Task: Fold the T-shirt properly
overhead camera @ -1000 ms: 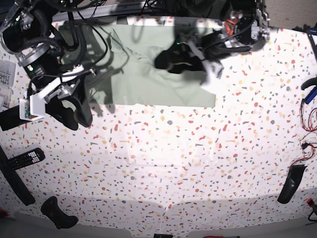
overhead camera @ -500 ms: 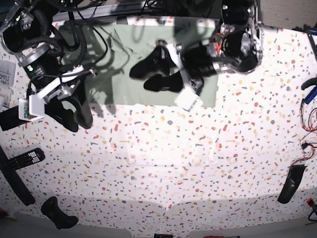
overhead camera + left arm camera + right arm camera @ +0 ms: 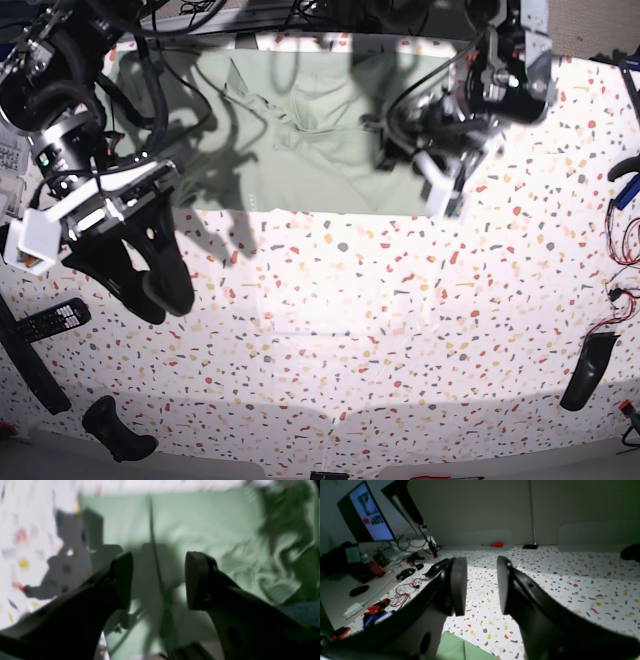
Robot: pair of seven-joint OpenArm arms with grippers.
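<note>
The pale green T-shirt (image 3: pixel 300 150) lies spread along the table's far edge, rumpled around the collar. My left gripper (image 3: pixel 397 143) hovers over the shirt's right part. In the left wrist view, which is blurred, the left gripper (image 3: pixel 158 580) is open above the green cloth (image 3: pixel 200 527) with nothing between its fingers. My right gripper (image 3: pixel 165 303) hangs over bare table just in front of the shirt's left end. In the right wrist view the right gripper (image 3: pixel 481 585) has its jaws parted and empty, and a corner of the shirt (image 3: pixel 460 651) shows below it.
A remote (image 3: pixel 50 318) and black tool parts (image 3: pixel 115 430) lie at the near left. Another black part (image 3: pixel 590 370) and loose wires (image 3: pixel 625 265) sit at the right edge. A monitor (image 3: pixel 367 515) stands beyond the table, and red wires (image 3: pixel 405 592) and a red screwdriver (image 3: pixel 496 544) lie near the table's edges.
My left arm has swung from over the shirt's middle to its right part. My right arm has shifted a little toward the table's front. Both grippers keep the same opening.
</note>
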